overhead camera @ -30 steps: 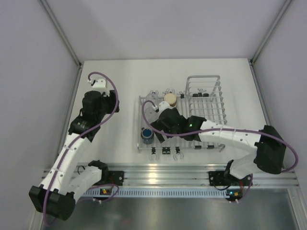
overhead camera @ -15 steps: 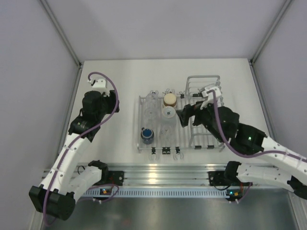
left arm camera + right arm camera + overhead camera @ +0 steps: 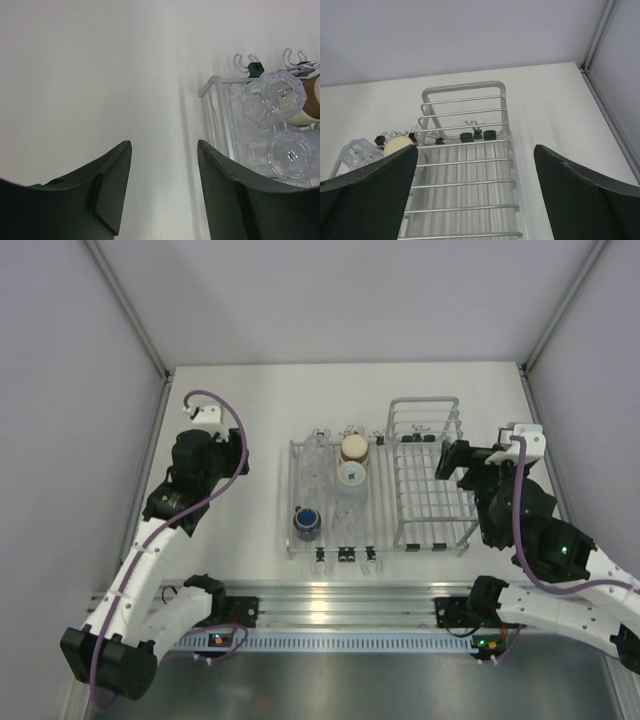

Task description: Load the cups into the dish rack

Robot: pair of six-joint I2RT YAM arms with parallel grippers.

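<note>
The silver dish rack (image 3: pixel 430 502) lies mid-table. On its flat left section stand a tan cup (image 3: pixel 353 447), a pale cup (image 3: pixel 350 473) just in front of it, and a dark blue mug (image 3: pixel 307 522) near the front. Two clear cups (image 3: pixel 280 95) (image 3: pixel 291 155) show upside down on the rack (image 3: pixel 220 115) in the left wrist view. My left gripper (image 3: pixel 236 455) (image 3: pixel 163 145) hangs open over bare table left of the rack. Raised at the basket section's right edge, my right gripper (image 3: pixel 452 458) (image 3: pixel 475 150) is wide open and holds nothing.
The basket section (image 3: pixel 465 165) holds nothing, and black clips (image 3: pixel 476 136) join it at its far end. Grey walls with metal posts (image 3: pixel 545 325) close in the table on three sides. The arm bases sit on a rail (image 3: pixel 340 600) at the near edge.
My right arm has pulled back from over the flat section to the basket's right side, open, uncovering the pale cup beside the tan one. The left arm has not moved.
</note>
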